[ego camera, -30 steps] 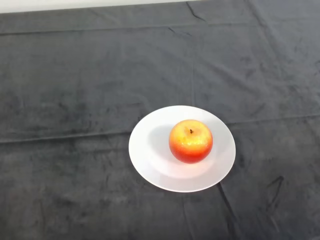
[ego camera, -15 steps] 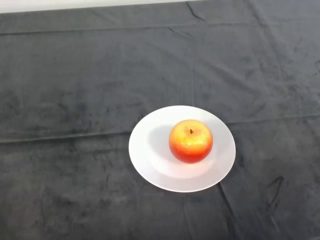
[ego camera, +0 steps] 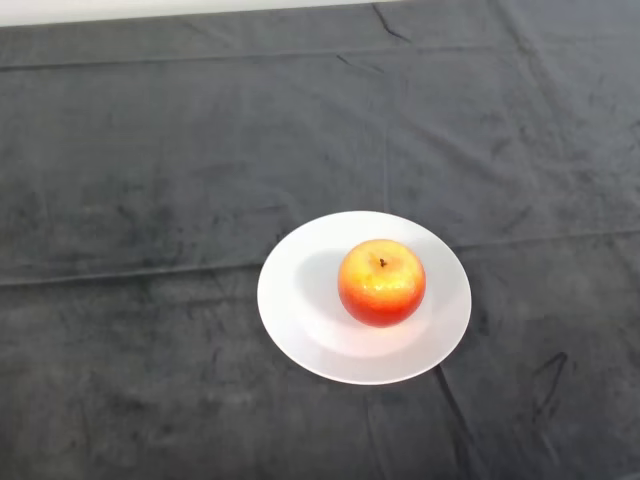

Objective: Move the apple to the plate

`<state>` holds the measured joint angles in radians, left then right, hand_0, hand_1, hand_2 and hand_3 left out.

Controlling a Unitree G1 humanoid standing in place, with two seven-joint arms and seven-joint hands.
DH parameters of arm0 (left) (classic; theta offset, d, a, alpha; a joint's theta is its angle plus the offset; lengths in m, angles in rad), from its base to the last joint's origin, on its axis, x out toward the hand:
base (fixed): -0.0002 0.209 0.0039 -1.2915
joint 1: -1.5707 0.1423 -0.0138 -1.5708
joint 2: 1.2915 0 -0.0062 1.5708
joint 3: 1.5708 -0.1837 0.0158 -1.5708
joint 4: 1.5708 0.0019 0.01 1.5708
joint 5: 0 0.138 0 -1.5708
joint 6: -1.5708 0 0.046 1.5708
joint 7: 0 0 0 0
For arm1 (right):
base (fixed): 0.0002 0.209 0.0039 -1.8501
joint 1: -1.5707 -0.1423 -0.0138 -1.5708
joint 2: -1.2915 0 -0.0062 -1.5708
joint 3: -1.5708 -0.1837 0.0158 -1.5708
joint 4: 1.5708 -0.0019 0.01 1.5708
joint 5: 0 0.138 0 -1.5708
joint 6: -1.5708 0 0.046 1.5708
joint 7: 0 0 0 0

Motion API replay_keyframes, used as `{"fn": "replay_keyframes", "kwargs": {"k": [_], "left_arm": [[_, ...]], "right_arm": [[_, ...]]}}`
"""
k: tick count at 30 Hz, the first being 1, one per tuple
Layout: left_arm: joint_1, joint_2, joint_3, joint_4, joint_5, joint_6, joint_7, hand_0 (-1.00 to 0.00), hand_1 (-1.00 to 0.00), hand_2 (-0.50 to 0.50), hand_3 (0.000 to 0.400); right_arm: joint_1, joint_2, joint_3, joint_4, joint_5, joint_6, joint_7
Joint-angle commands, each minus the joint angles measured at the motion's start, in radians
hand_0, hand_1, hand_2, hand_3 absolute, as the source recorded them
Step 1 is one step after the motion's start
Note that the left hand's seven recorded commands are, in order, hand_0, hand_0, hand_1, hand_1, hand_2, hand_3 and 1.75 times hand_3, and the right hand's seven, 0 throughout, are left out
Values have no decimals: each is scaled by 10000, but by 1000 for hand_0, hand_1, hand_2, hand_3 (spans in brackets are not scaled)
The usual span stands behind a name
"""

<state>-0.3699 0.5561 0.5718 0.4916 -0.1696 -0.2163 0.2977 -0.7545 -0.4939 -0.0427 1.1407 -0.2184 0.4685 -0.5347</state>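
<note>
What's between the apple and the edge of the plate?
Nothing. In the head view, only bare white plate shows all round the apple, which sits upright a little right of the middle.

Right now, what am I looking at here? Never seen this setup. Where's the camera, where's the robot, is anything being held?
The camera sits on a humanoid robot's head and looks down at the table in front of it. No part of the robot shows in this view, so nothing is being held. The table is covered with a dark cloth. On it lies a white plate, and a red-yellow apple sits on the plate, stem up, a little right of the plate's centre. The job was to get the apple onto the plate; from how things lie, that looks done.
</note>
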Motion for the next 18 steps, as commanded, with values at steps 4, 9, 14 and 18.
{"fn": "replay_keyframes", "kwargs": {"k": [4, 9, 14, 18], "left_arm": [[-403, 601, 70, 236, 305, -111, -59, 0, 0, 0, 0], [-392, 595, 79, 209, 299, -96, -68, 0, 0, 0, 0], [-384, 591, 89, 183, 294, -80, -74, 0, 0, 0, 0], [-382, 586, 95, 179, 293, -80, -78, 0, 0, 0, 0]], "right_arm": [[213, -66, 1, 255, -10, 54, 21], [213, -66, 2, 255, -10, 54, 21], [213, -67, 2, 254, -10, 54, 21], [214, -67, 2, 254, -9, 54, 21]]}}
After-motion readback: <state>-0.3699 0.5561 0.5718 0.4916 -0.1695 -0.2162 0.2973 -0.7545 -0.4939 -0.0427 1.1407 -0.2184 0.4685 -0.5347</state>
